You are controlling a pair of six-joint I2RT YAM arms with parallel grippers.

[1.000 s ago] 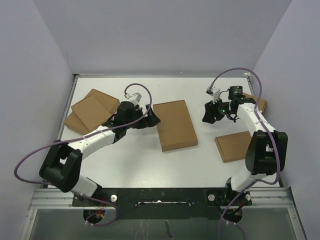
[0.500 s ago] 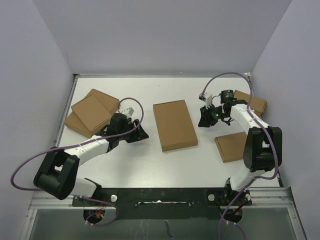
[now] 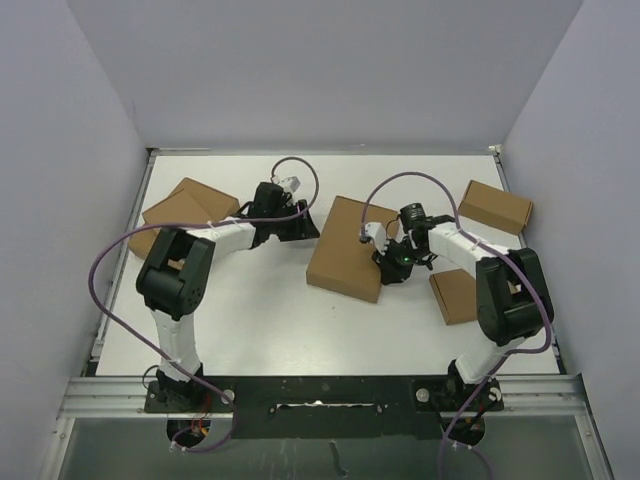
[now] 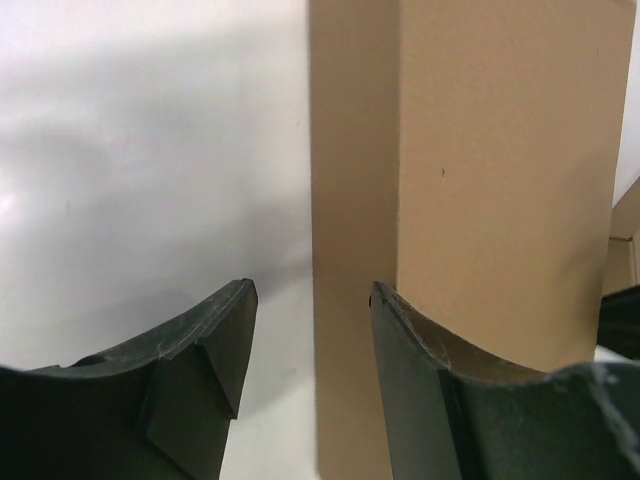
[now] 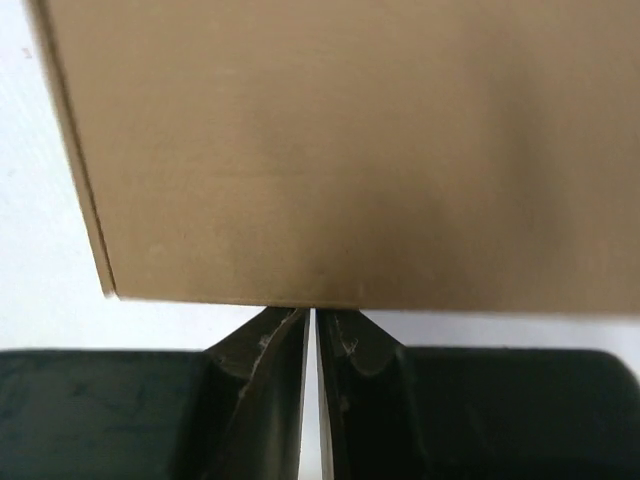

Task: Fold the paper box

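Note:
The paper box [image 3: 345, 250] lies closed and flat mid-table, turned askew. My left gripper [image 3: 308, 228] is at its far left edge. In the left wrist view the jaws stand apart [image 4: 312, 290], with the box's side wall [image 4: 355, 200] and bare table between them; neither finger visibly presses on the cardboard. My right gripper [image 3: 385, 268] is at the box's right edge. In the right wrist view its fingers [image 5: 311, 312] are shut to a thin slit, their tips against the lower edge of the box [image 5: 340, 150], with nothing held.
Flat brown boxes are stacked at the far left [image 3: 180, 215]. Another brown box [image 3: 495, 207] sits at the far right, and one more [image 3: 455, 295] lies beside the right arm's elbow. Purple cables loop over both arms.
Right gripper moved left to the box's edge and closed. Left gripper came down to the box's far left edge, its jaws narrower. The box has turned.

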